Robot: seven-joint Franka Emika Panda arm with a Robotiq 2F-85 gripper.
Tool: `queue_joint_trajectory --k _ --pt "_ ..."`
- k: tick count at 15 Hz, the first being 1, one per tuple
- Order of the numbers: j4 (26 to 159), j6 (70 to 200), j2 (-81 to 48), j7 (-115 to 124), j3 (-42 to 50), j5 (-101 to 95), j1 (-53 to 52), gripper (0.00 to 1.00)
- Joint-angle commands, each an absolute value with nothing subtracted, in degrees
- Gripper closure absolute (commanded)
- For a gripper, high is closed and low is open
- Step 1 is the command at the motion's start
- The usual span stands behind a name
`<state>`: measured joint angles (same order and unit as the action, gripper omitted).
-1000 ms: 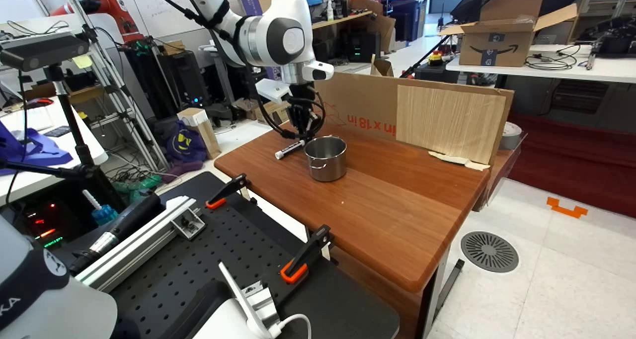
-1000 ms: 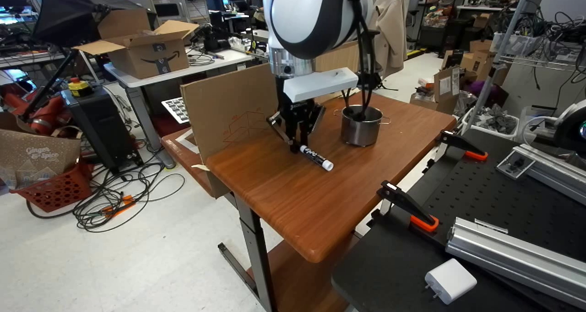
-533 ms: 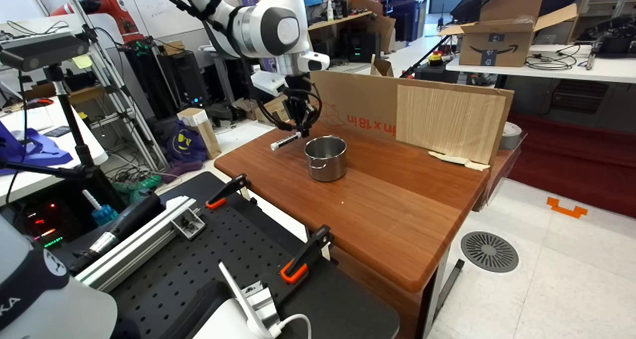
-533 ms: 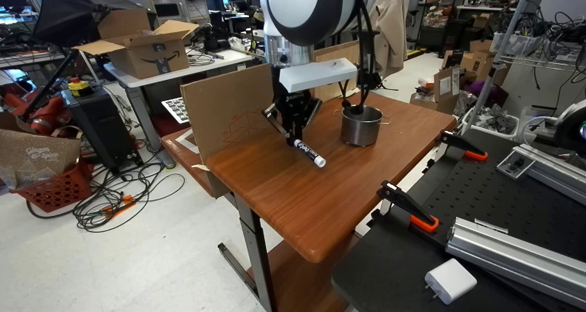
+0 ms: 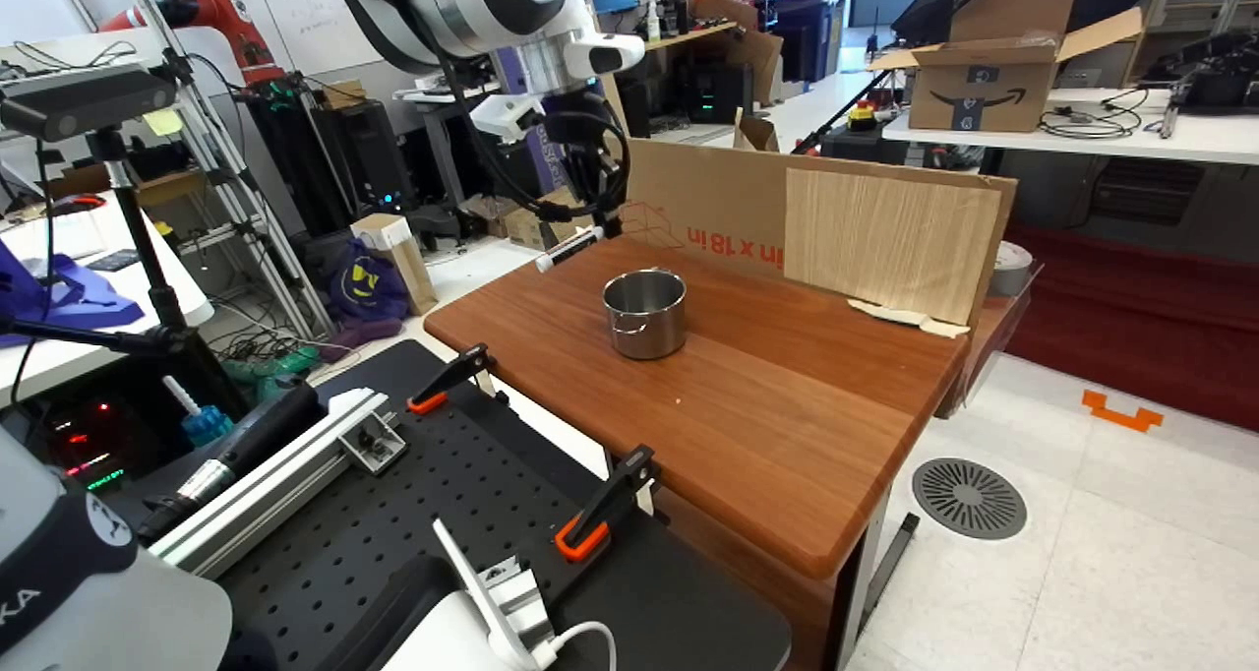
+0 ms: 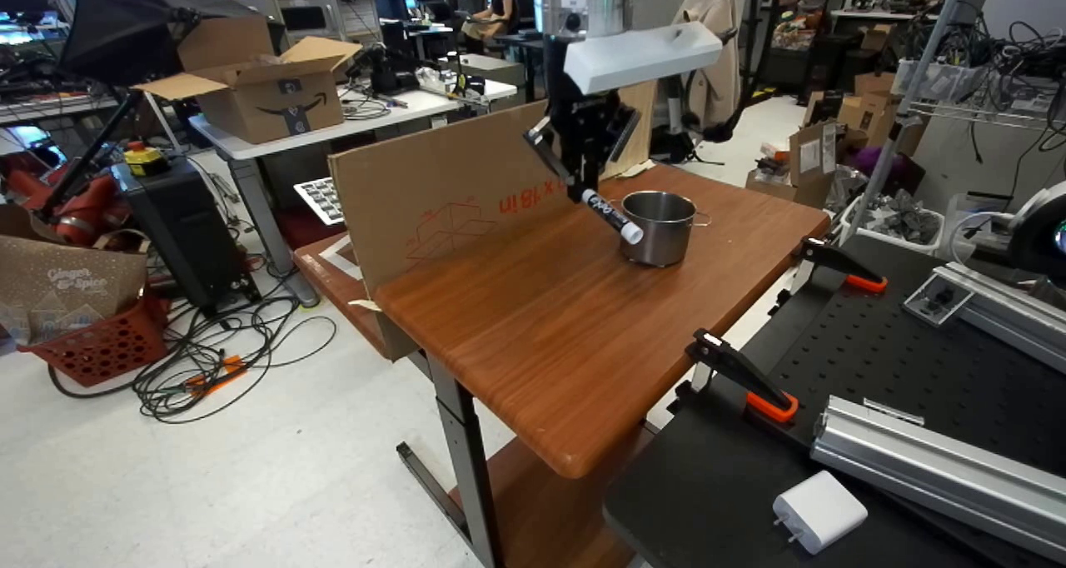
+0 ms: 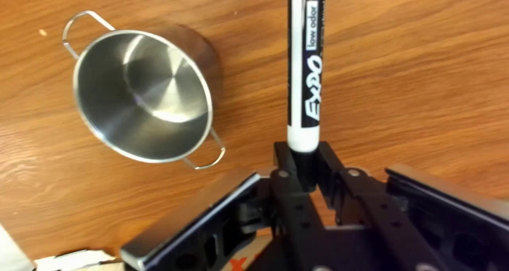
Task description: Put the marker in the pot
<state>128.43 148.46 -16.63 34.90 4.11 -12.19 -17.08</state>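
Note:
The marker, dark-labelled with a white end, is in my gripper. It shows in both exterior views (image 5: 570, 248) (image 6: 612, 216) and in the wrist view (image 7: 304, 60). My gripper (image 7: 305, 157) is shut on its dark end; the white end sticks out, tilted slightly down. The gripper is in the air above the table in both exterior views (image 5: 608, 226) (image 6: 580, 191). The shiny silver pot stands upright on the table in both exterior views (image 5: 645, 319) (image 6: 658, 239). In the wrist view the pot (image 7: 107, 92) is left of the marker, its visible inside empty.
A brown wooden table (image 5: 787, 386) bears the pot. A cardboard panel (image 6: 441, 193) stands upright along the table's far edge, close to the gripper. Black clamps with orange pads (image 5: 448, 381) hold the edge of a black perforated board (image 5: 393, 514), beside the table.
The marker was low near the table and has been lifted up in the gripper. In an exterior view the gripper has also moved right, towards the pot. The pot has not moved.

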Motion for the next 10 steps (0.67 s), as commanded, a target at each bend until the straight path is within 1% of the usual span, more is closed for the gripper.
queue_joint_trajectory --k 1,4,8,9,10 --pt "134.5 152.2 -9.5 45.2 8.1 -23.5 -17.6 0.95" --pt "135.5 152.9 -5.8 56.3 9.2 -34.5 -14.8 0.95" --pt "135.6 153.6 -4.9 69.5 7.4 -43.7 -10.5 0.95" --pt "135.5 153.8 -5.2 72.4 7.1 -45.4 -9.9 0.95" --pt "135.5 154.7 -6.1 75.5 9.8 -46.9 -12.3 0.95"
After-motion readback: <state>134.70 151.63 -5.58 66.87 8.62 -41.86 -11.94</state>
